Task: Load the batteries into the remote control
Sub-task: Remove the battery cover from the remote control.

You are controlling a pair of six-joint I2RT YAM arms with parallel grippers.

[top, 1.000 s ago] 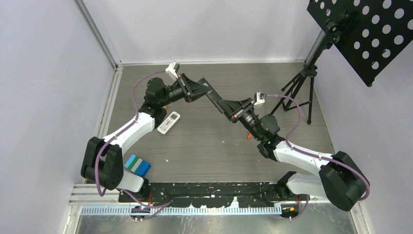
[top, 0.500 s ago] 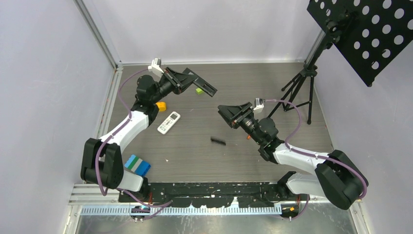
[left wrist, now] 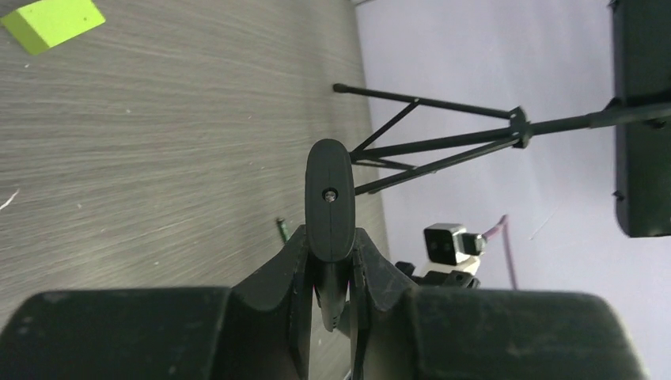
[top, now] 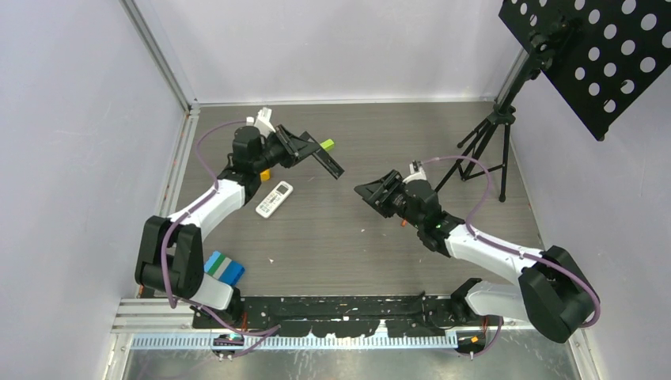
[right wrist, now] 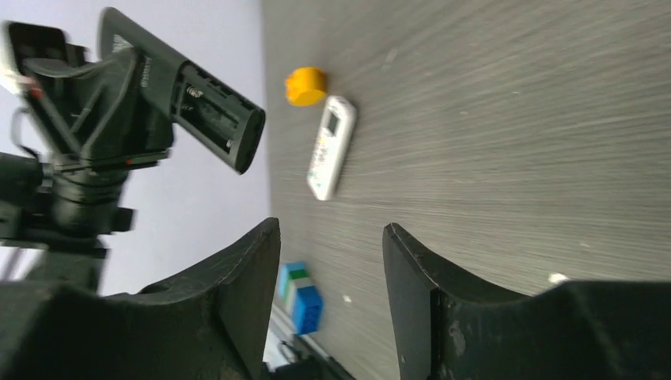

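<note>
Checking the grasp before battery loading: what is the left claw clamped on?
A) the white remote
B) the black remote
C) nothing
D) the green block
B: the left claw is shut on the black remote, while the white remote lies on the table.

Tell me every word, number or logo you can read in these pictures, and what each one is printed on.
No text can be read anywhere in these views.
white remote: markings on its face, too small and blurred to read.
black remote: faint marks inside its open battery bay, too blurred to read.
</note>
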